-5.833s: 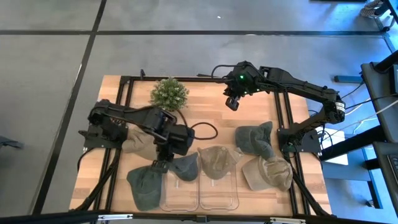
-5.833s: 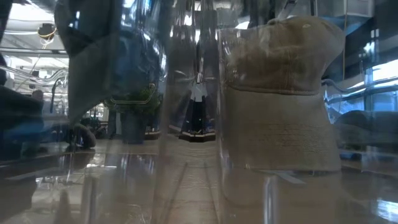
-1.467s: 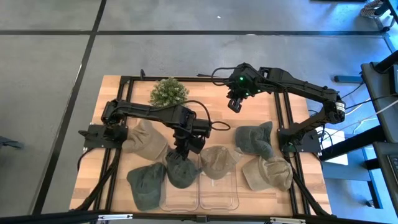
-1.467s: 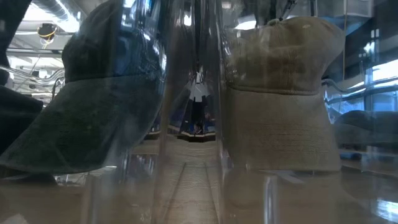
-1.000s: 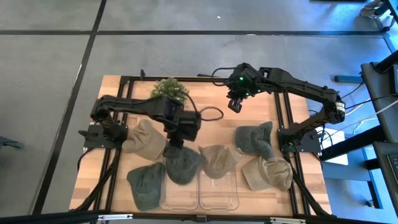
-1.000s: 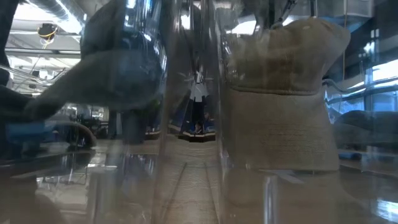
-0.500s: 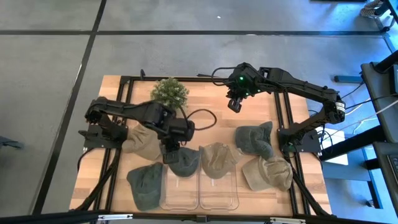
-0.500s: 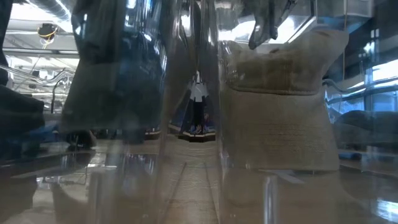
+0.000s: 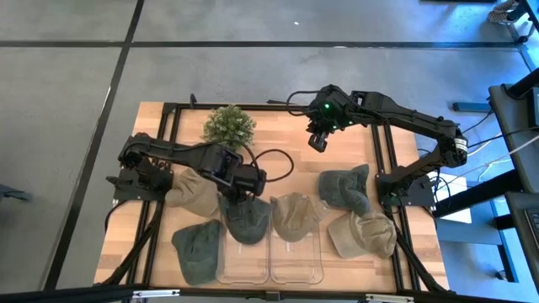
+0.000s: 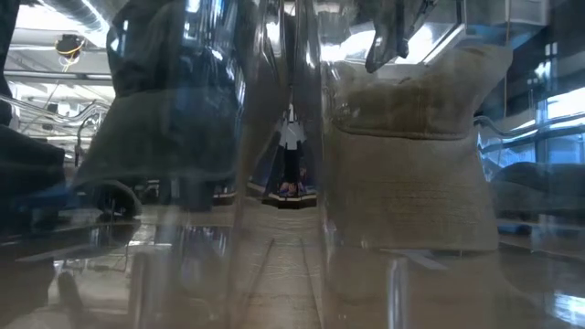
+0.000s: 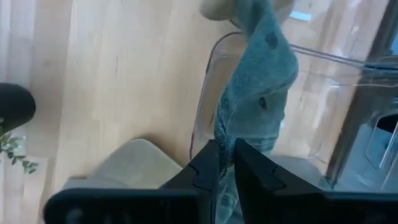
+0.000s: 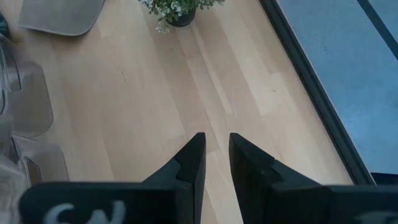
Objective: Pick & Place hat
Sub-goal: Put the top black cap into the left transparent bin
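My left gripper [image 9: 239, 197] is shut on a dark grey-green hat [image 9: 248, 221], which hangs over the far end of the left clear bin [image 9: 244, 268]. Through the bin wall in the low view, that hat [image 10: 169, 100] shows as a dark shape. A tan hat [image 9: 293, 215] lies at the far end of the right clear bin [image 9: 296, 265] and stands tall in the low view [image 10: 411, 155]. My right gripper [image 9: 315, 140] hovers over the table's far part, its fingers a narrow gap apart [image 12: 216, 140], touching nothing. My left gripper pinches an edge of the dark hat's cloth [image 11: 227, 127] between its two fingers [image 11: 210, 163]. The fingers come from above, pointing down. The hat hangs slack below them at the left bin's far rim [image 11: 205, 81], its lower edge above the bin floor in the low view.
Other hats lie on the table: a tan one [image 9: 195, 192] and a green one [image 9: 196, 248] on the left, and a green one [image 9: 345, 189] and a tan one [image 9: 362, 233] on the right. A small potted plant [image 9: 229, 126] stands at the far edge. A black frame rims the table.
My left gripper, still shut on the dark hat, has moved a little toward the table's far edge. The hat has swung below it, from tipped with its brim out to one side to hanging straighter. My right arm has kept still.
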Available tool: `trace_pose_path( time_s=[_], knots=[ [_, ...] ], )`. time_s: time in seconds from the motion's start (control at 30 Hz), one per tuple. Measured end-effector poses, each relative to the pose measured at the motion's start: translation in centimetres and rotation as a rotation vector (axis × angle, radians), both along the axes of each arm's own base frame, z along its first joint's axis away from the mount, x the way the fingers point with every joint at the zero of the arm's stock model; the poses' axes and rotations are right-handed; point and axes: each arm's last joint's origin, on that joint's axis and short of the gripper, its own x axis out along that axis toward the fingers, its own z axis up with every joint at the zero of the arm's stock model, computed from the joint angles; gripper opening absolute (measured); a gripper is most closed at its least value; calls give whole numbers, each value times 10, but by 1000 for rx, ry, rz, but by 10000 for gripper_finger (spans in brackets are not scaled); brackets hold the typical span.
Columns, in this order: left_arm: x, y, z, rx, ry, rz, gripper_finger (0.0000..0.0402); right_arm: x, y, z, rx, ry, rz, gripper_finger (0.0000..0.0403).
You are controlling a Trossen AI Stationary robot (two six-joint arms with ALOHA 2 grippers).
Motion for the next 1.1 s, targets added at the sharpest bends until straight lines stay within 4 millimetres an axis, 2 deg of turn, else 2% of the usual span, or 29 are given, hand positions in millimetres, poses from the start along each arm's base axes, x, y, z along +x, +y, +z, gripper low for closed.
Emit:
trace_pose_path(
  time_s=[0.33, 0.57, 0.9, 1.1],
  knots=[
    [-2, -1, -32, 45, 118, 32, 34, 0, 0, 0, 1, 0, -1, 72],
    [0, -1, -32, 62, 96, 20, 65, 0, 0, 0, 1, 0, -1, 72],
    [1, 1, -32, 95, 82, 17, 71, 0, 0, 0, 1, 0, -1, 72],
    [1, 1, -32, 111, 78, 17, 107, 0, 0, 0, 0, 0, 0, 72]
  ],
)
